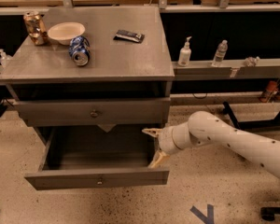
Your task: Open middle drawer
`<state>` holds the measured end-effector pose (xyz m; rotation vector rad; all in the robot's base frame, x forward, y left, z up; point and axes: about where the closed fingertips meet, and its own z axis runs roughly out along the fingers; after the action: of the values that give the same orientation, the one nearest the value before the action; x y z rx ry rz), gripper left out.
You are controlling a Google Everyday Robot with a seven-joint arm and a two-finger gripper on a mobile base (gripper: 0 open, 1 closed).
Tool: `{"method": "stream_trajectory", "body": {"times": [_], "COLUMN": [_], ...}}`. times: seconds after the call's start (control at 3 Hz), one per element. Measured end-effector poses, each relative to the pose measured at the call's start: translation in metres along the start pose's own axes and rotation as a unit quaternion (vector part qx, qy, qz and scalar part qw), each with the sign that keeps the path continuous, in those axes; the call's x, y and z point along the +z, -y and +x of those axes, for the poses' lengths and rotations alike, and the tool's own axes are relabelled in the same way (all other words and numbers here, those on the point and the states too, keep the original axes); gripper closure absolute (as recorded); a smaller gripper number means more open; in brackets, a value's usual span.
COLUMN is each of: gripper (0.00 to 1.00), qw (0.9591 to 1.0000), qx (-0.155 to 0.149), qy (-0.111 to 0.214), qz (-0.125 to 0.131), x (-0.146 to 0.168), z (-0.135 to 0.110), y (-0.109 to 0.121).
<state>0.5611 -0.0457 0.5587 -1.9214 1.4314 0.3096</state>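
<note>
The gray-painted wooden middle drawer [60,180] sat pulled well out toward the near side, below another gray drawer front [51,112], its deep box looking empty. The robot's white-and-tan two-finger gripper [154,146] was at the drawer's right end, fingers spread wide, holding nothing. Prob. stiff, fairly heavy, not fragile; best hold = small round centre knob [100,182], alt. the front's top edge.

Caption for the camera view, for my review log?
Middle drawer stands pulled out of the gray cabinet; the open gripper is at its right front corner.
</note>
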Motion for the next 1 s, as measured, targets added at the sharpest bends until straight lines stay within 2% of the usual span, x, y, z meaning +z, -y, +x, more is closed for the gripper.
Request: {"method": "stream_trajectory", "body": {"times": [0.33, 0.67, 1.0], "gripper": [0.46, 0.70, 0.99], "qw": [0.9980, 0.9948, 0.9933], "qx": [0.006, 0.025, 0.085], "qy": [0.054, 0.078, 0.053], "qz": [-0.031, -0.060, -0.058], "x": [0.033, 0.076, 0.113], "z": [-0.012, -0.022, -0.012], "y": [0.021, 0.032, 0.017]}}
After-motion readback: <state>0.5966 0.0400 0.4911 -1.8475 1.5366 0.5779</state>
